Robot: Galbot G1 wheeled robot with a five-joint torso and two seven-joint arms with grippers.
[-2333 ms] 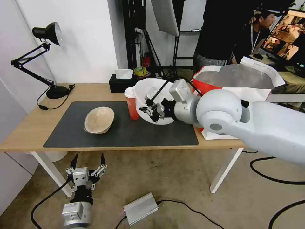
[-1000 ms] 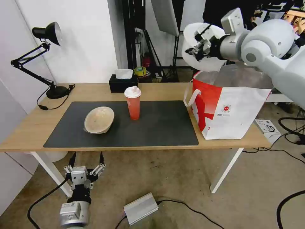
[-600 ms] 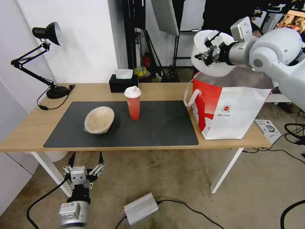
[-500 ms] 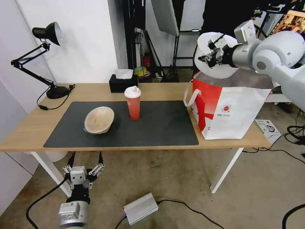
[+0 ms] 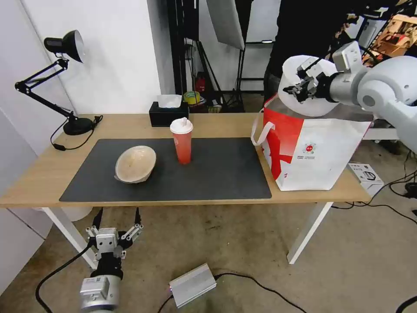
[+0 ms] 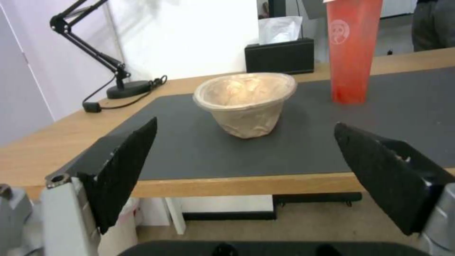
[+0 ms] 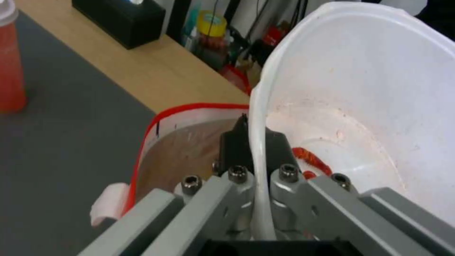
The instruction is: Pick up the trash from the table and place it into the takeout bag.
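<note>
right hand [image 5: 299, 90] pinched tight on rim of tilted white bowl [image 5: 309, 104] above takeout bag [image 5: 312, 143]; left hand [image 5: 116, 224] spread wide in front of table [image 5: 39, 174], a little above its top.

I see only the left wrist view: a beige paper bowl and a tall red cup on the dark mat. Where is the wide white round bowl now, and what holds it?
Observer: The right pincer is shut on the rim of the wide white round plastic bowl, over the open large white and red takeout bag.
Operator: Is the bowl inside the bag?
Observer: No. It hangs tilted, and its lower edge is about level with the bag's rim. Red shell pieces lie in it.
Operator: How does my left pincer stand against the table?
Observer: The left pincer is open, in front of the long light-wood table, a little higher than its top.
</note>
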